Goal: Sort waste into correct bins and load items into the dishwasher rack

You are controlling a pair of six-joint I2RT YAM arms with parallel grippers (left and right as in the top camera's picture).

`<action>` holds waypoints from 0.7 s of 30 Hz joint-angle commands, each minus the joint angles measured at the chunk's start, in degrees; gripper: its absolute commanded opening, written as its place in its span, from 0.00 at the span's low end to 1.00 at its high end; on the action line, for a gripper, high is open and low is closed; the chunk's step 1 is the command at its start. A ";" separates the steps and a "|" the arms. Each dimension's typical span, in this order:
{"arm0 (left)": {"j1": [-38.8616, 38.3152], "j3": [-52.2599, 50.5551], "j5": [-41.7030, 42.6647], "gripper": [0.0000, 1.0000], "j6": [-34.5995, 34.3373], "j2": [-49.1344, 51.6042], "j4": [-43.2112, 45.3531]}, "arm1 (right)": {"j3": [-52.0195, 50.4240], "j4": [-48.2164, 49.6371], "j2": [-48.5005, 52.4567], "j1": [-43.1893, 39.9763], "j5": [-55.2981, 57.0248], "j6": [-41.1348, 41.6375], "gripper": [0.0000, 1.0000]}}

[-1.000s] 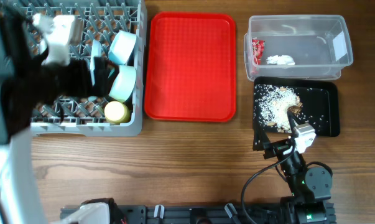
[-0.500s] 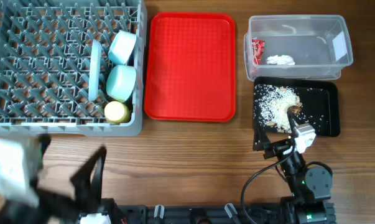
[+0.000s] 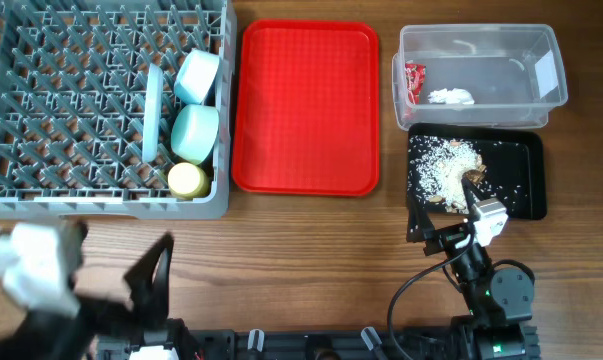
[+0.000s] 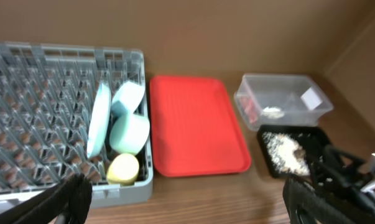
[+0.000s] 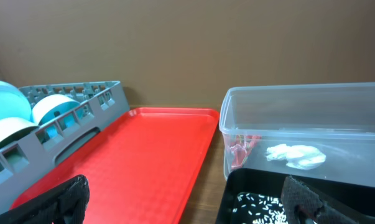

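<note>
The grey dishwasher rack (image 3: 41, 110) holds a pale blue plate (image 3: 153, 110) on edge, a pale blue bowl (image 3: 197, 76), a mint green bowl (image 3: 196, 133) and a yellow cup (image 3: 187, 180). They also show in the left wrist view, with the cup (image 4: 123, 168) nearest. The clear tub (image 3: 481, 60) holds the red wrapper (image 3: 413, 82) and white tissue (image 3: 451, 96). The black tray (image 3: 521, 170) holds rice and brown scraps (image 3: 443, 165). My left gripper (image 3: 123, 238) is open and empty in front of the rack. My right gripper (image 3: 443, 208) is open and empty at the black tray's front left. Fork and spoon are out of view.
The large red serving tray (image 3: 306, 105) lies between the rack and the bins, with nothing on it. Bare wooden table (image 3: 301, 260) runs along the front. The tub sits directly behind the black tray. Both arm bases stand at the front edge.
My left arm has pulled back from over the rack to the table's front left. The right arm has not moved.
</note>
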 commanded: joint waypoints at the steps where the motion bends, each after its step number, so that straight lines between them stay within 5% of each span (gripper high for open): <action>1: -0.33 -13.29 2.64 1.00 -0.46 0.48 9.14 | -0.20 0.20 -0.57 -0.13 1.18 -0.55 1.00; 13: -2.86 -25.44 5.05 1.00 -0.46 -1.40 26.27 | -0.20 0.20 -0.57 -0.13 1.18 -0.55 1.00; 21: -3.58 -42.07 -0.42 1.00 -0.46 -18.34 43.54 | -0.20 0.20 -0.57 -0.13 1.18 -0.55 1.00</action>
